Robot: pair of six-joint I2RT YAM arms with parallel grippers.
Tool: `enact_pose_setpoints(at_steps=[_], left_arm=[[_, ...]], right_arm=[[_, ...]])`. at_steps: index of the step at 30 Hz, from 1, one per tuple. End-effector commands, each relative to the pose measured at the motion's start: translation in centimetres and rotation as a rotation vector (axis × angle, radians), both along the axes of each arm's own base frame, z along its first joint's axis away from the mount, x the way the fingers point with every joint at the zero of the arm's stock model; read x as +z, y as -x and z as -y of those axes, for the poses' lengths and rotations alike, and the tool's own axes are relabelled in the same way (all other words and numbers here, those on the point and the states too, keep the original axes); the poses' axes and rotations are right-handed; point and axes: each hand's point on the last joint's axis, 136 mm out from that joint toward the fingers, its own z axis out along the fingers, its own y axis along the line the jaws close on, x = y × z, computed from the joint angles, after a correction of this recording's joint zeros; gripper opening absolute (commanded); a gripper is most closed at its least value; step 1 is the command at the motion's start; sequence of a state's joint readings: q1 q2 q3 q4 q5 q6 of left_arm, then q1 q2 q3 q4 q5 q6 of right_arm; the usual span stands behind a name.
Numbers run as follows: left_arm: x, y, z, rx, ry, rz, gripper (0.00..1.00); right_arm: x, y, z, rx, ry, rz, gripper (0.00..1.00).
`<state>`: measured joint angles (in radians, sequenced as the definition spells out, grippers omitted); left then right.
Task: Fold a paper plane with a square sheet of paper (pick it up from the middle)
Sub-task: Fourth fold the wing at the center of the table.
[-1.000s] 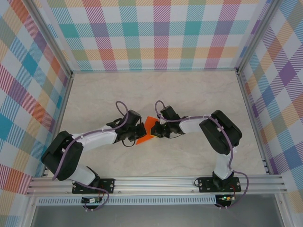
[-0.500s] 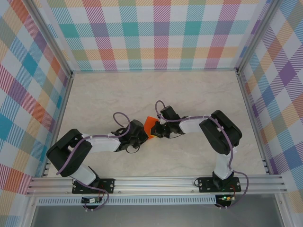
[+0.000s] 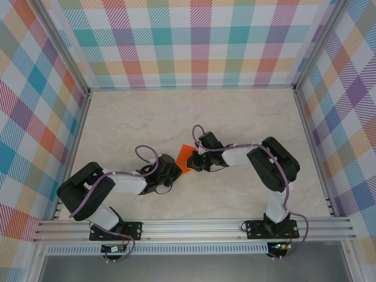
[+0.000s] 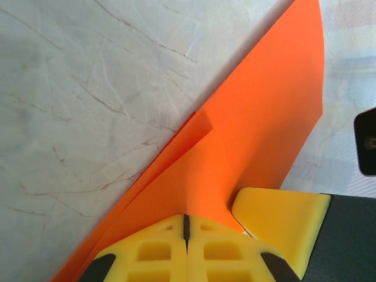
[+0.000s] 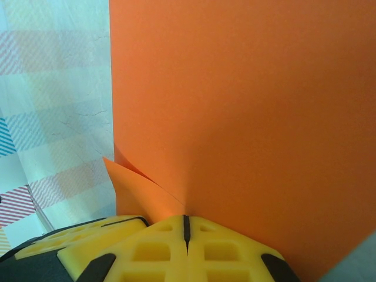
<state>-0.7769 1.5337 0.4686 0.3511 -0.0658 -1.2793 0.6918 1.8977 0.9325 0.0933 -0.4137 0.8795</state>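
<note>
**A:** Where is the paper?

**B:** The square sheet of paper [image 3: 183, 157], bright orange and partly folded, sits at the centre of the top view, on the table [image 3: 235, 117]. My left end effector [image 4: 185, 218] is shut and pressing on it from above, and my right end effector [image 5: 185, 218] is clamped tight on it.

**A:** How will it handle?

**B:** Light, thin and floppy, I judge, and easily creased or torn. Best pinched close to a fold and pulled gently.

Top external: looking steeply down from behind, distant | wrists: facing forward, very close | all sharing the square sheet of paper [image 3: 183, 155].
</note>
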Motion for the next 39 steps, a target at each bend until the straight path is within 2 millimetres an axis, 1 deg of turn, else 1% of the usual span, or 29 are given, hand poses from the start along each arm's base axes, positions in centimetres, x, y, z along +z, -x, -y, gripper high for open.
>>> enact_pose_setpoints(at_steps=[1, 5, 7, 10, 13, 18, 23, 26, 28, 30, 33, 35, 39], left_arm=[[-5.7, 3.7, -6.3, 0.055, -0.274, -0.132, 0.0], [-6.5, 4.2, -7.3, 0.063, -0.307, -0.136, 0.0], [-6.6, 4.3, -7.8, 0.073, -0.323, -0.135, 0.0], [-6.1, 4.4, -8.7, 0.093, -0.349, -0.123, 0.0], [-5.5, 4.6, -10.1, 0.116, -0.387, -0.12, 0.0], [-4.9, 5.1, -11.7, 0.149, -0.402, -0.116, 0.0], [-4.5, 5.5, -12.0, 0.146, -0.405, -0.125, 0.0], [-3.4, 5.3, -12.2, 0.149, -0.416, -0.106, 0.0], [-1.9, 4.7, -11.9, 0.132, -0.417, -0.074, 0.0], [0.1, 3.9, -11.1, 0.09, -0.416, -0.029, 0.0], [3.6, 2.5, -9.2, -0.015, -0.405, 0.038, 0.07], [5.0, 2.0, -8.2, -0.09, -0.406, 0.048, 0.12], [6.9, 1.2, -4.5, -0.236, -0.302, 0.094, 0.18]], right_arm=[[-6.8, 2.9, 4.6, -0.057, 0.255, -0.148, 0.0], [-7.8, 3.4, 5.7, -0.072, 0.312, -0.171, 0.0], [-8.1, 3.6, 6.3, -0.081, 0.341, -0.181, 0.0], [-8.5, 3.7, 7.0, -0.097, 0.375, -0.194, 0.0], [-8.8, 3.8, 7.5, -0.106, 0.389, -0.206, 0.0], [-8.8, 3.7, 7.8, -0.11, 0.395, -0.208, 0.0], [-8.7, 3.6, 7.6, -0.107, 0.388, -0.206, 0.0], [-8.5, 3.4, 7.3, -0.103, 0.378, -0.203, 0.0], [-8.0, 3.2, 6.9, -0.093, 0.359, -0.196, 0.0], [-7.0, 2.6, 6.1, -0.075, 0.326, -0.172, 0.0], [-5.0, 2.3, 5.0, 0.002, 0.284, -0.131, 0.0], [-4.3, 2.9, 5.1, 0.077, 0.279, -0.104, 0.0], [-4.0, 4.9, 6.2, 0.261, 0.294, -0.062, 0.0]])
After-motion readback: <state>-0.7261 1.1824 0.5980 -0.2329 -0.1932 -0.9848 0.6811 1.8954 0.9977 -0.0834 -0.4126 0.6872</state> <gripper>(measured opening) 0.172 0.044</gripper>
